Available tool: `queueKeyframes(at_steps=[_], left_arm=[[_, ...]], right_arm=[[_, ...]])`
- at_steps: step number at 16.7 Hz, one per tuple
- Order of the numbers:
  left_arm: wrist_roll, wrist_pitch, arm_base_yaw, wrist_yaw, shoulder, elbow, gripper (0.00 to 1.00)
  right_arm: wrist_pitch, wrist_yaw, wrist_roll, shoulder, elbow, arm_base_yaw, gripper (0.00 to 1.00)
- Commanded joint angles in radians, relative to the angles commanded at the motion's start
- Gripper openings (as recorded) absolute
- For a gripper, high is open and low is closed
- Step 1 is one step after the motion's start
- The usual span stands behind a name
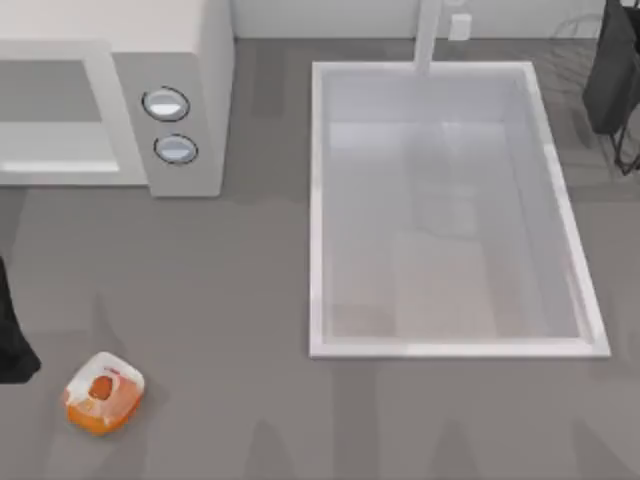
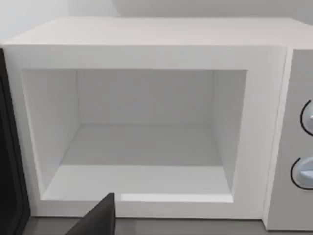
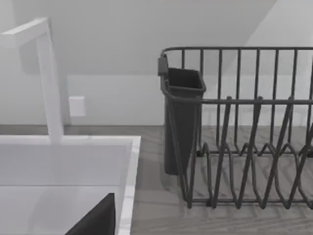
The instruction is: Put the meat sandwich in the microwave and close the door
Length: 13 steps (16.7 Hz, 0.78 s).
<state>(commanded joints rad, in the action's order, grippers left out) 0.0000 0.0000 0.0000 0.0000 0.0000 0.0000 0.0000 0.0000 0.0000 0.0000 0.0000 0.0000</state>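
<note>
My left gripper is off to the left of the sandwich near the table's left edge, facing the open microwave; can't tell my pincer's state.

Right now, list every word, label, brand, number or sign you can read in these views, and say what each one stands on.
None: no readable text on anything.
microwave: plain white, no brand; its two knobs carry no numbers or marks.
meat sandwich: no label.
sink: unmarked.
dish rack and its dark cup: no writing.
Small white wall plate: blank.
</note>
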Motion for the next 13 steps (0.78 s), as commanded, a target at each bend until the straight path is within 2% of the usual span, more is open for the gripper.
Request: queueKeyframes(at_steps=[6,13], left_arm=[[0.023,-0.083,-0.027,0.000,0.108,0.081,1.00],[0.118,-0.415,-0.133,-0.003,0.647,0.408,1.00]], right_arm=[[0.000,0.000,0.000,0.000,0.000,0.000,1.00],[0.000,0.000,0.000,0.000,0.000,0.000,1.00]])
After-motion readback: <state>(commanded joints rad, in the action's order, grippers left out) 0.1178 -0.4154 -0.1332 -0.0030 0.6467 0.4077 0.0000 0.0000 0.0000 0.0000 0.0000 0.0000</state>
